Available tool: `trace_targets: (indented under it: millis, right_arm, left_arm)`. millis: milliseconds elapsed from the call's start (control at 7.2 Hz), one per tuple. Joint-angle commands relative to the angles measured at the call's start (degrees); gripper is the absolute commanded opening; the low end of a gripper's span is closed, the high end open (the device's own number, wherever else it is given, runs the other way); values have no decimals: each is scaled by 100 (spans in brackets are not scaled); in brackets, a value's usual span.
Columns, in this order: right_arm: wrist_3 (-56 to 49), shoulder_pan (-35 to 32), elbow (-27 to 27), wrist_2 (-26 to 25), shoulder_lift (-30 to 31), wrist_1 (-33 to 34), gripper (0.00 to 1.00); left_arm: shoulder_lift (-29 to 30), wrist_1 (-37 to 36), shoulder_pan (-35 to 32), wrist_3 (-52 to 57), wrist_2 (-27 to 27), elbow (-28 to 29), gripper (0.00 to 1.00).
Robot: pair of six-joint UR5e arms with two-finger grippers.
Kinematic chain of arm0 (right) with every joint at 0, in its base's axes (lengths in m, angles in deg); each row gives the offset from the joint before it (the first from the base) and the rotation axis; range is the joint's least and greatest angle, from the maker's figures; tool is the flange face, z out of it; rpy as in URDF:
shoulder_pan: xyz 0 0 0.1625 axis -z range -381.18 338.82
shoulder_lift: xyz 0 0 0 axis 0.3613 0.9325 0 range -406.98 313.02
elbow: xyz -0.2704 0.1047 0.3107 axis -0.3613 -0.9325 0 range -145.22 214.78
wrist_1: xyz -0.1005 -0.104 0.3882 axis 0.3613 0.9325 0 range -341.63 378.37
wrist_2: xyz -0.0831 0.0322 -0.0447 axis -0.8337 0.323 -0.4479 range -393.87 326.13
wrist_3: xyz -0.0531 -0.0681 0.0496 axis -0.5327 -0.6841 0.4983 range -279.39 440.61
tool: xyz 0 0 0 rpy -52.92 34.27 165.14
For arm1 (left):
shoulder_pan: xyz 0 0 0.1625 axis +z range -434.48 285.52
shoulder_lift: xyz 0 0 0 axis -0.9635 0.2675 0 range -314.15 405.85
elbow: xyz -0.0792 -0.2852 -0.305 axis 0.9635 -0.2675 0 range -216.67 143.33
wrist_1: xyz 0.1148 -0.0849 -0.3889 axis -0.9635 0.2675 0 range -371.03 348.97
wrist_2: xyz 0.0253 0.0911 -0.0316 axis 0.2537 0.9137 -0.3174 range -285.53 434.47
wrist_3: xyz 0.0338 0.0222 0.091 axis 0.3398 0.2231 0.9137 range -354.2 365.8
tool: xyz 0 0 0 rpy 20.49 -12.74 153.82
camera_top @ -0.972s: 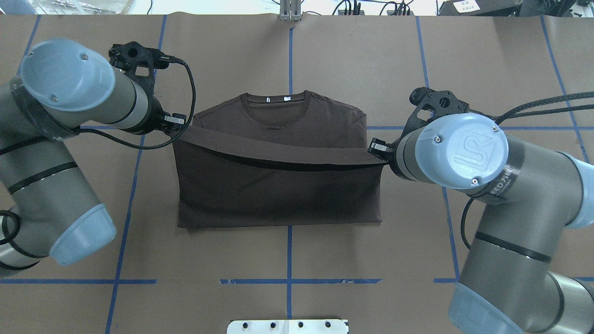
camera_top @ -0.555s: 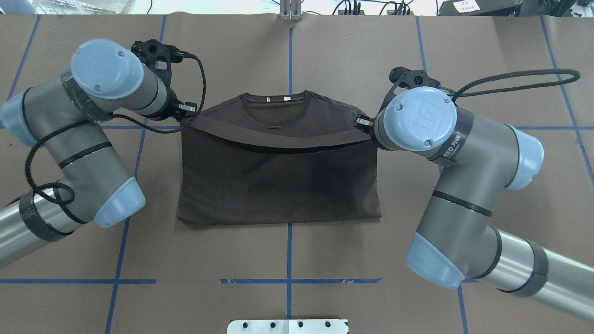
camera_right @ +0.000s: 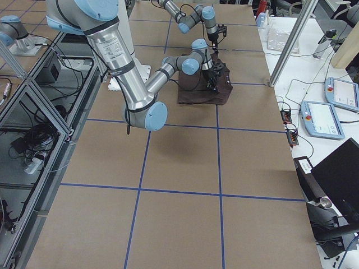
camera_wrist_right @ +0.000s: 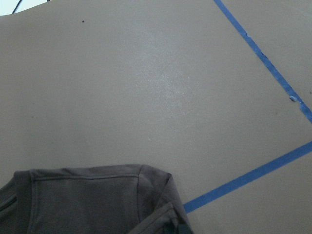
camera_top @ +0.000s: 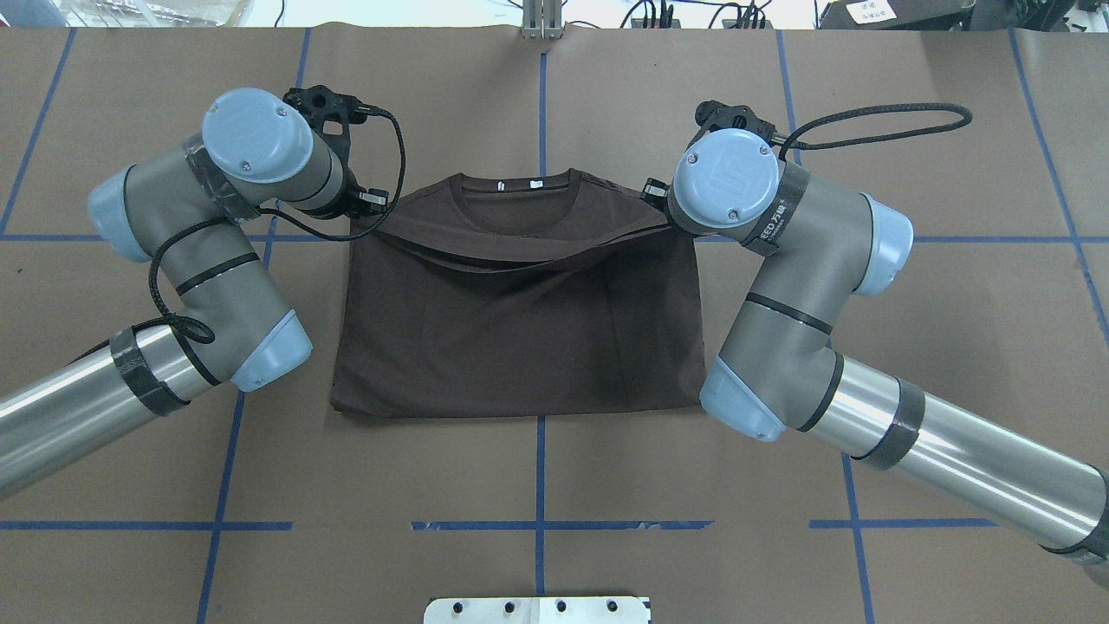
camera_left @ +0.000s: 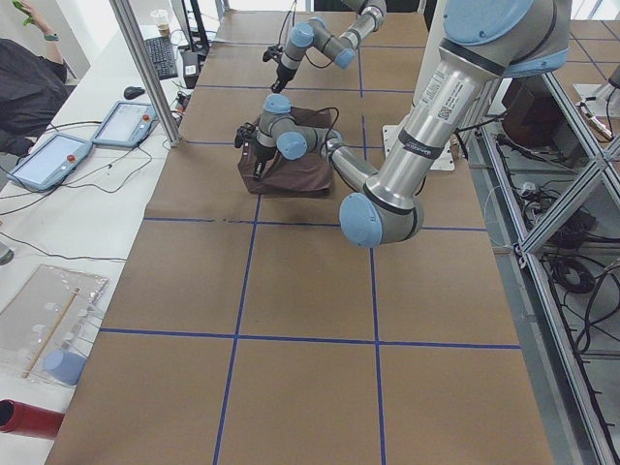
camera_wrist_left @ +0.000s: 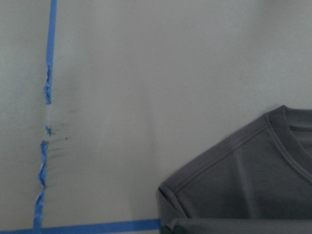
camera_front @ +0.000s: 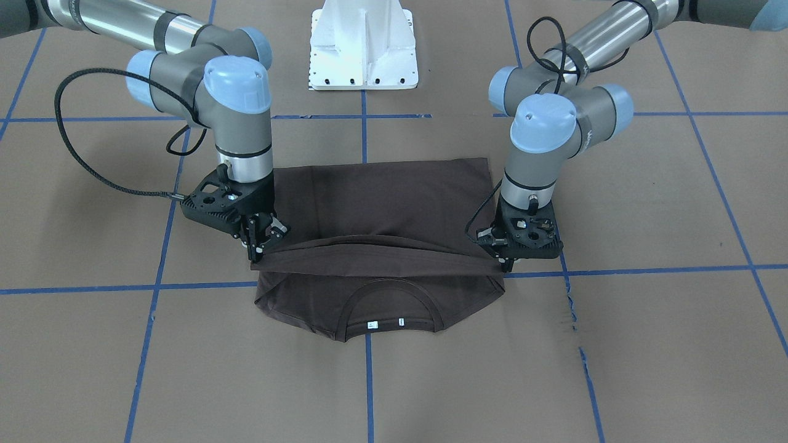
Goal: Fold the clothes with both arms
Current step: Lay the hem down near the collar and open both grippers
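Both arms are reaching further out across the counter (camera_top: 390, 485) than a second ago, and they are carrying the lifted hem (camera_front: 375, 255) of the shirt (camera_top: 520, 347) from mid-body up to the shoulders, so the raised edge is now hanging just short of the collar (camera_front: 394, 283). The left gripper (camera_front: 505, 263) is pinching one corner of that hem and the right gripper (camera_front: 260, 249) is pinching the other, each closed tight on the cloth and holding it a little above the layer lying flat. The grippers are also standing closer together than before, so the hem is sagging and creasing in the middle instead of running taut. The fold line on the robot's side is staying where it was, which suggests the halving fold is nearly finished and is only waiting on lowering and release. In the overhead view the wrists are covering the fingertips, so the grip is only readable from the front. The folded-over layer is hiding the chest and whatever is printed there, and the sleeves are not showing. Each wrist camera is looking past its fingers at a bare shoulder and the counter, with just a dark sliver at the bottom edge. The side views are showing the shirt too small to judge alignment.
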Motion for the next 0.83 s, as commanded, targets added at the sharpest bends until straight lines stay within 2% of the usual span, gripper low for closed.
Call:
trace_targets:
  millis: [0, 694]
  right_arm:
    - [-60, -128, -366, 70, -96, -176, 0]
    - [-113, -128, -656, 62, -87, -228, 0]
  left_arm:
    - [36, 277, 7, 2, 64, 311, 0]
    - [27, 294, 7, 177, 55, 311, 0]
